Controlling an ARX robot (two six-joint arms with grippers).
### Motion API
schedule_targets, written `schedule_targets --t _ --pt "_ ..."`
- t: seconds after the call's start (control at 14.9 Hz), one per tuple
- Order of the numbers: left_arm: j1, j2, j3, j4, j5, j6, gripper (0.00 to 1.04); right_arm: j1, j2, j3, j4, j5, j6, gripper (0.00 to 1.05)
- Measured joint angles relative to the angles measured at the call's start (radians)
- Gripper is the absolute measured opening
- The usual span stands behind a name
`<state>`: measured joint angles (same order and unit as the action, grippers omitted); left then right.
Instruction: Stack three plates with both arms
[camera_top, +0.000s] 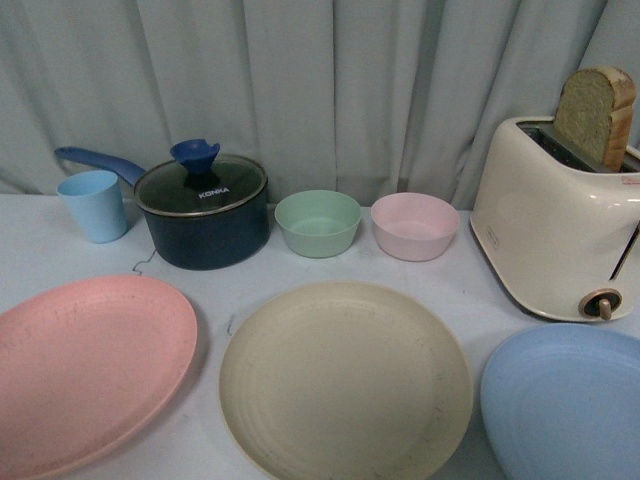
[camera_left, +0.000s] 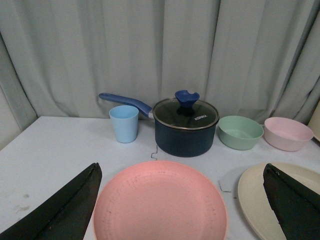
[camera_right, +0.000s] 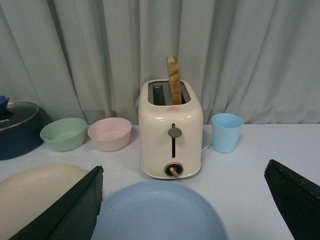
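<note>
Three plates lie side by side on the white table. The pink plate (camera_top: 85, 365) is at the left, the cream-beige plate (camera_top: 345, 378) in the middle, the light blue plate (camera_top: 570, 405) at the right. Neither arm shows in the front view. My left gripper (camera_left: 182, 200) is open and empty, its black fingers (camera_left: 70, 207) standing either side of the pink plate (camera_left: 160, 205), above it. My right gripper (camera_right: 185, 202) is open and empty, fingers spread over the light blue plate (camera_right: 157, 215).
Behind the plates stand a blue cup (camera_top: 95, 205), a dark blue lidded saucepan (camera_top: 203, 210), a green bowl (camera_top: 318, 223), a pink bowl (camera_top: 414, 226) and a cream toaster (camera_top: 555, 225) holding a bread slice (camera_top: 595, 115). Another blue cup (camera_right: 226, 132) stands beside the toaster. A grey curtain hangs behind.
</note>
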<state>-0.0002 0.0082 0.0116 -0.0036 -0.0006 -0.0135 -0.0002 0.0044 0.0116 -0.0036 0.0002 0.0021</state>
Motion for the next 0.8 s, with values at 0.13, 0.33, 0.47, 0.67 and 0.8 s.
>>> schedule_targets --t 0.13,0.33,0.47,0.67,0.8 --pt "0.000 0.000 0.000 0.000 0.000 0.000 0.98 0.000 0.000 0.000 0.000 0.000 0.000 0.98" --pt "0.000 0.000 0.000 0.000 0.000 0.000 0.98 0.000 0.000 0.000 0.000 0.000 0.000 0.98" --pt "0.000 0.000 0.000 0.000 0.000 0.000 0.98 0.000 0.000 0.000 0.000 0.000 0.000 0.98" --pt "0.000 0.000 0.000 0.000 0.000 0.000 0.98 0.000 0.000 0.000 0.000 0.000 0.000 0.98" --pt "0.000 0.000 0.000 0.000 0.000 0.000 0.98 0.000 0.000 0.000 0.000 0.000 0.000 0.98"
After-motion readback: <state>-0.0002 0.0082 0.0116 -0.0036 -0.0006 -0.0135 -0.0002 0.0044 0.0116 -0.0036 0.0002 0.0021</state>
